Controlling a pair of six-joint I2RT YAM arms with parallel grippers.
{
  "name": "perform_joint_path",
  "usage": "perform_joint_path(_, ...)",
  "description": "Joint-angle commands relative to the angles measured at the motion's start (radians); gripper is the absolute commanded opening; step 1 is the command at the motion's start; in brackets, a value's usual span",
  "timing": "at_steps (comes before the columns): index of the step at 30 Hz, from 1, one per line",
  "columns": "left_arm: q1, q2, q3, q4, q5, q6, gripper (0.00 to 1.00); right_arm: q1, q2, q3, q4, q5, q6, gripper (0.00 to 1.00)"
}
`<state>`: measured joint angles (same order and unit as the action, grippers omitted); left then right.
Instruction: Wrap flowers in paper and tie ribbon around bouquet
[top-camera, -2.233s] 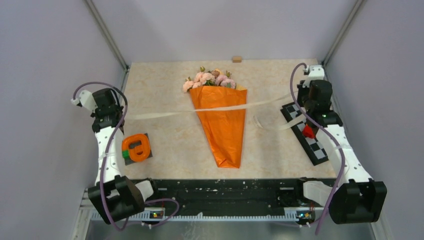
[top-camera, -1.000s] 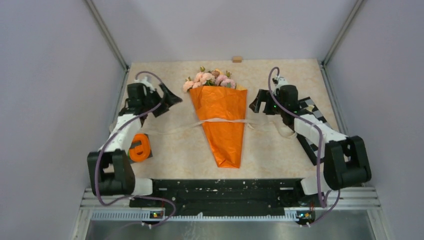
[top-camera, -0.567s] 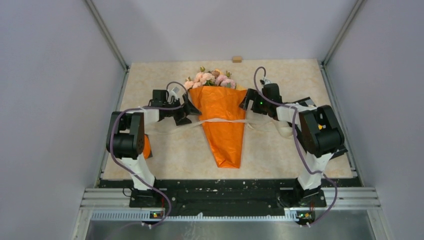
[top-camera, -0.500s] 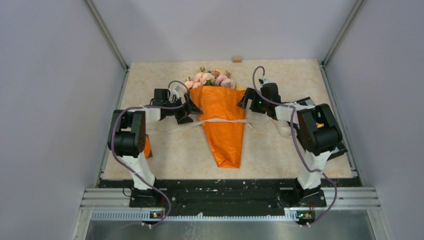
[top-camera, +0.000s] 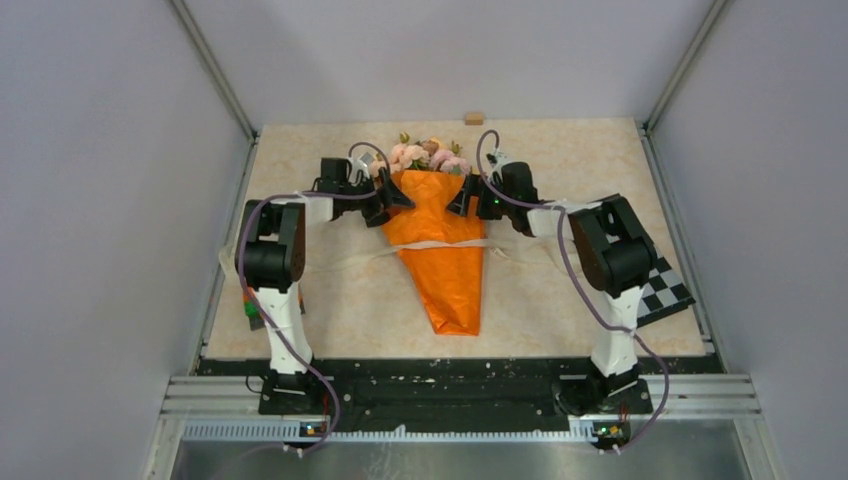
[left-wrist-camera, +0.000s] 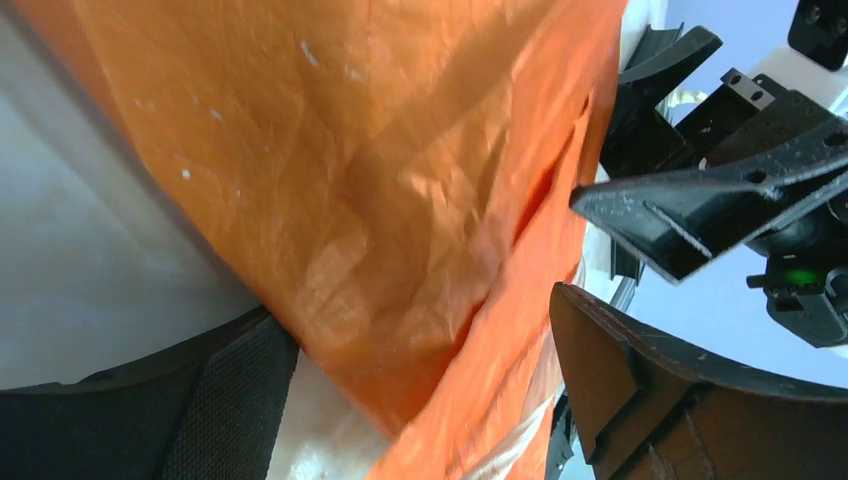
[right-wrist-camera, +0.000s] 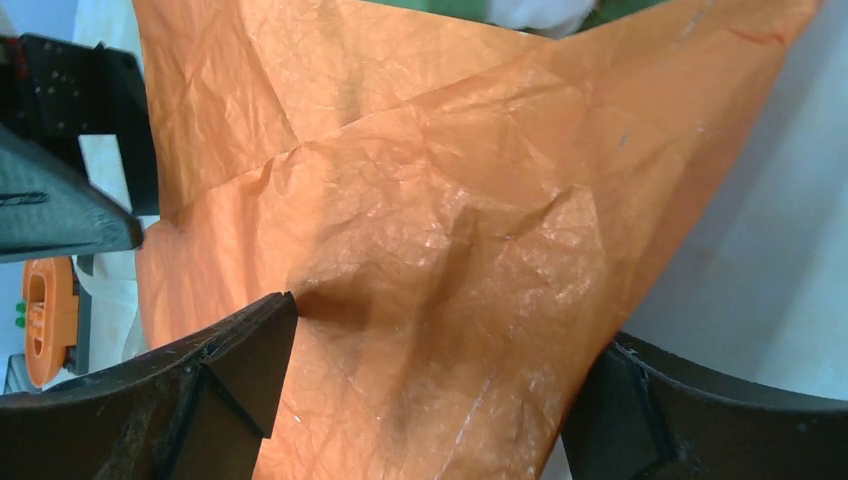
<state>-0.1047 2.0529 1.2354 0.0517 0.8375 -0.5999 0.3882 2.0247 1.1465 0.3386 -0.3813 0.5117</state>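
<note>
On the marbled beige bench (top-camera: 330, 290) we see the bouquet (top-camera: 440, 270), pink blooms in a glossy orange paper cone. Left arm (top-camera: 268, 255) and right arm (top-camera: 610, 250) bend inward; left gripper (top-camera: 392, 206) and right gripper (top-camera: 462, 200) gape wide, flanking its top. A cream ribbon (top-camera: 440, 243) crosses it.

A small tan wooden block (top-camera: 474, 118) sits at the far edge of the beige marbled tabletop (top-camera: 570, 150). A black-and-white checkered board (top-camera: 662, 290) lies at the right edge. An orange-and-green plastic object (top-camera: 249, 306) shows partly at the left edge.
</note>
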Motion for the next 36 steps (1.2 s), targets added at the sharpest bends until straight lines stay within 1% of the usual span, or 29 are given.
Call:
perform_joint_path(1, -0.002, 0.057, 0.058, -0.009, -0.017, 0.028, 0.94, 0.044, 0.073, 0.036, -0.038, -0.034, -0.027, 0.93)
perform_joint_path(4, -0.010, 0.074, 0.073, -0.022, -0.025, 0.041, 0.84, 0.054, 0.100, 0.057, -0.037, -0.022, -0.019, 0.92)
perform_joint_path(7, -0.016, 0.087, 0.082, -0.030, -0.024, 0.049, 0.74, 0.057, 0.117, 0.064, -0.028, -0.007, -0.002, 0.90)
perform_joint_path(11, -0.018, 0.103, 0.107, -0.046, -0.051, 0.052, 0.58, 0.057, 0.131, 0.060, -0.016, 0.024, 0.011, 0.81)
perform_joint_path(13, -0.018, 0.113, 0.124, -0.047, -0.056, 0.054, 0.53, 0.057, 0.142, 0.063, -0.010, 0.029, 0.010, 0.75)
perform_joint_path(15, -0.023, 0.121, 0.145, -0.071, -0.060, 0.056, 0.45, 0.058, 0.159, 0.067, 0.015, 0.021, 0.012, 0.67)
perform_joint_path(16, -0.026, 0.125, 0.153, -0.080, -0.066, 0.061, 0.43, 0.058, 0.171, 0.071, 0.027, 0.016, 0.014, 0.64)
perform_joint_path(17, -0.030, 0.131, 0.174, -0.096, -0.076, 0.070, 0.41, 0.059, 0.183, 0.076, 0.039, 0.006, 0.015, 0.60)
perform_joint_path(20, -0.040, 0.154, 0.233, -0.155, -0.116, 0.094, 0.31, 0.072, 0.213, 0.093, 0.094, -0.026, 0.008, 0.45)
perform_joint_path(21, -0.043, 0.158, 0.249, -0.160, -0.118, 0.099, 0.29, 0.079, 0.221, 0.107, 0.108, -0.030, -0.001, 0.41)
perform_joint_path(22, -0.046, 0.161, 0.263, -0.164, -0.117, 0.102, 0.26, 0.084, 0.226, 0.117, 0.121, -0.035, -0.013, 0.34)
perform_joint_path(23, -0.048, 0.160, 0.276, -0.167, -0.120, 0.104, 0.21, 0.089, 0.230, 0.123, 0.143, -0.044, -0.021, 0.27)
perform_joint_path(25, -0.055, 0.156, 0.306, -0.179, -0.131, 0.105, 0.10, 0.105, 0.226, 0.121, 0.212, -0.053, -0.056, 0.16)
perform_joint_path(26, -0.058, 0.154, 0.329, -0.205, -0.138, 0.112, 0.01, 0.114, 0.221, 0.127, 0.214, -0.045, -0.071, 0.09)
perform_joint_path(27, -0.063, 0.150, 0.356, -0.236, -0.145, 0.130, 0.00, 0.123, 0.216, 0.147, 0.199, -0.050, -0.090, 0.05)
perform_joint_path(30, -0.083, 0.094, 0.383, -0.288, -0.218, 0.194, 0.00, 0.151, 0.174, 0.171, 0.160, -0.006, -0.152, 0.00)
perform_joint_path(33, -0.114, -0.002, 0.353, -0.292, -0.315, 0.262, 0.00, 0.189, 0.084, 0.146, 0.149, 0.125, -0.266, 0.00)
perform_joint_path(36, -0.144, -0.102, 0.309, -0.263, -0.412, 0.307, 0.00, 0.199, 0.005, 0.123, 0.186, 0.189, -0.338, 0.00)
